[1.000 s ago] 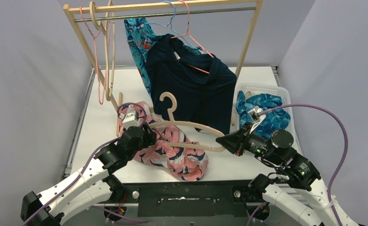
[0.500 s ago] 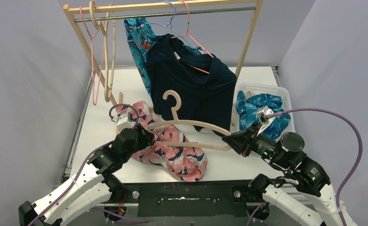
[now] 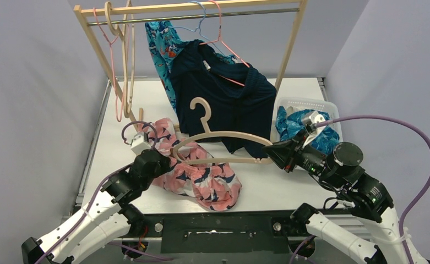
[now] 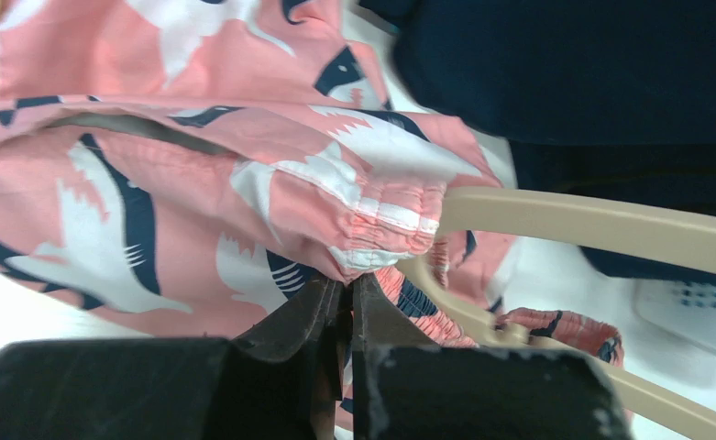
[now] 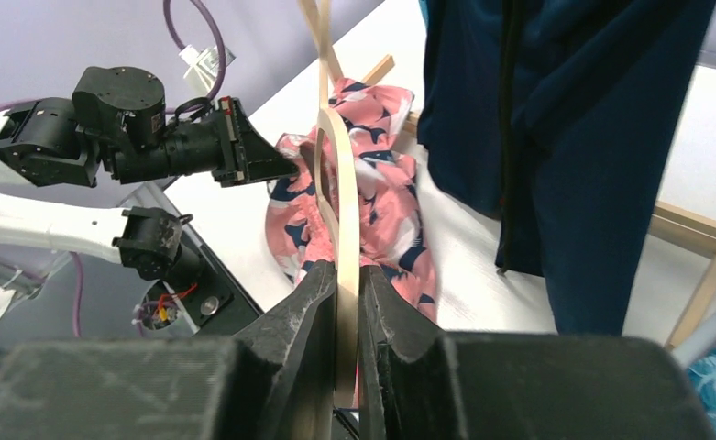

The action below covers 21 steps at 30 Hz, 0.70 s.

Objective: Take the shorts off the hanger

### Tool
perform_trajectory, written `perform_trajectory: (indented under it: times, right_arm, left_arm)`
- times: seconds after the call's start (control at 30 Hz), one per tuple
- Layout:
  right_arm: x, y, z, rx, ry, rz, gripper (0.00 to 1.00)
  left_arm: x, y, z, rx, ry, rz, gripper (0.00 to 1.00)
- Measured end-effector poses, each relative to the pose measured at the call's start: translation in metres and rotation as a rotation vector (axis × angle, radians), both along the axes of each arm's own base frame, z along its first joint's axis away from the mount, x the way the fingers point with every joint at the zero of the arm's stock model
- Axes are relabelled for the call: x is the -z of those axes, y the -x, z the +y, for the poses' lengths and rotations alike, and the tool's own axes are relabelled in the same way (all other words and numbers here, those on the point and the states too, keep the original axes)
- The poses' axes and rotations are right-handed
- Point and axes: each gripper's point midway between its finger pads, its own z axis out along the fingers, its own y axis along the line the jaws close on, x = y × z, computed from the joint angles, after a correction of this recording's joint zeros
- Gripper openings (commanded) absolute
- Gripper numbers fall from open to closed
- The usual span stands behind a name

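Lilac walls close in a white tabletop (image 3: pixel 116 157), with both arms reaching forward from its near edge. Across the back stands a wooden clothes rack (image 3: pixel 190 6).

Dark navy shorts (image 3: pixel 229 104) hang from the rack's rail on a pink wire hanger (image 3: pixel 223 41) and make up the biggest piece of cloth in view. Behind them, to the left, teal shark-print shorts (image 3: pixel 160 41) hang from the same rail. A few empty hangers (image 3: pixel 125 66) dangle at the rail's left end.

Pink shorts (image 3: pixel 207 184) with a navy and white print lie crumpled on the tabletop in front of the rack. Their upper edge is lifted and bunched beside the left end of a beige hanger (image 5: pixel 345 229). This hanger is held above the tabletop, roughly level, with its hook pointing toward the rack.

At the right side of the tabletop sits a white basket (image 3: pixel 306 103) with blue wave-patterned shorts (image 3: pixel 292 124) inside it.

The right tool (image 5: pixel 345 275) is clamped on the hanger's right end, the flat strip squeezed between its two fingers. The left tool (image 4: pixel 346 284) is closed, fingers nearly touching, pinching pink fabric just under the gathered elastic edge, close beside the hanger's left end.
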Motion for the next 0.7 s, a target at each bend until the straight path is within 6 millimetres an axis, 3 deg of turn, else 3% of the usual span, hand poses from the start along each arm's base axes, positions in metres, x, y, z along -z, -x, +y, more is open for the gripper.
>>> perform_trajectory:
  times: [0.37,0.7]
  right_arm:
    - [-0.001,-0.006,-0.017,0.096,-0.001,-0.025,0.0]
    - [-0.04,-0.017,-0.009,0.111,-0.129,-0.121,0.0]
  left_arm:
    - [0.016,0.001,0.04,-0.126,-0.139,0.038,0.0]
    - [0.037,0.009,0.024,-0.043,-0.095,0.096,0.0]
